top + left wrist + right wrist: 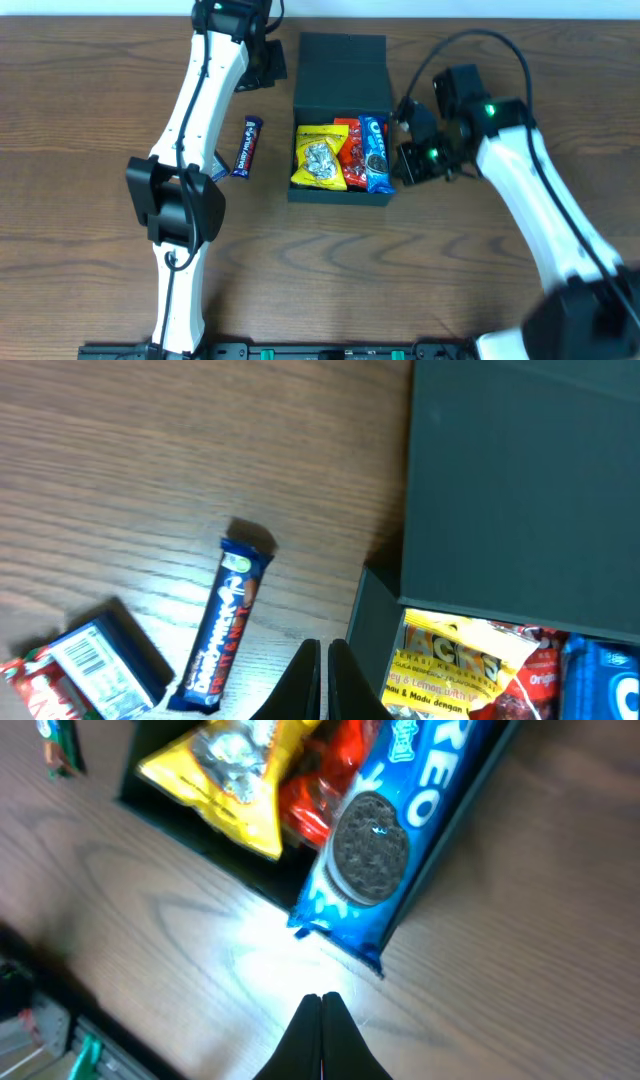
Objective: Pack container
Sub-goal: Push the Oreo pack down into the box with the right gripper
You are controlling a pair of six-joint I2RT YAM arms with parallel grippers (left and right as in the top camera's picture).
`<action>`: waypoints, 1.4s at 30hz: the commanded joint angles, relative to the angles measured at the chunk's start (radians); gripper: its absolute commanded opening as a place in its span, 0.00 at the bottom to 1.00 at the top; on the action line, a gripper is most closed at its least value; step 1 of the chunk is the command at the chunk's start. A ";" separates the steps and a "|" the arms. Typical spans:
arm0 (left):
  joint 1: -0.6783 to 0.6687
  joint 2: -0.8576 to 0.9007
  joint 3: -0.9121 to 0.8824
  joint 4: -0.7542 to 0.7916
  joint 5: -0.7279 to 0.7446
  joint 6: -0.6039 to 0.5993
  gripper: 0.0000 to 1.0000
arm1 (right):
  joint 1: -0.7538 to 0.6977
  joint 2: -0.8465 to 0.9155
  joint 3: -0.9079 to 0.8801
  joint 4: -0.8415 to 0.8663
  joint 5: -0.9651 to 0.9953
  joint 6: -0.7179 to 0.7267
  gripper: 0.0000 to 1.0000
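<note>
Container (340, 70) near closed, empty right hand (320, 1002)

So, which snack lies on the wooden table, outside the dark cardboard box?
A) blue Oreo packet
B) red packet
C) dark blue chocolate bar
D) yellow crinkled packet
C: the dark blue chocolate bar lies on the wooden table, left of the matte dark grey-green cardboard box; the other three sit inside it.

I have my left gripper (322, 680) with its fingers pressed together at the end of a long outstretched arm, and my right gripper (321, 1025) with fingers meeting at their tips, its arm angled inward.
</note>
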 commanded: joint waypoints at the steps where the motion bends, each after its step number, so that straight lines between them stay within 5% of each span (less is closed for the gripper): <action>1: -0.002 -0.005 0.002 0.020 0.023 0.028 0.06 | 0.032 -0.089 -0.092 0.053 0.051 0.033 0.02; 12: -0.008 -0.005 0.002 0.022 0.050 0.031 0.06 | 0.100 -0.091 -0.313 0.293 0.046 0.079 0.02; 27: -0.058 -0.005 0.002 0.004 0.048 0.051 0.06 | 0.101 0.058 -0.344 0.518 0.079 0.122 0.02; 42: -0.065 -0.005 0.002 0.000 0.048 0.050 0.06 | 0.100 -0.093 -0.227 0.368 0.048 0.051 0.02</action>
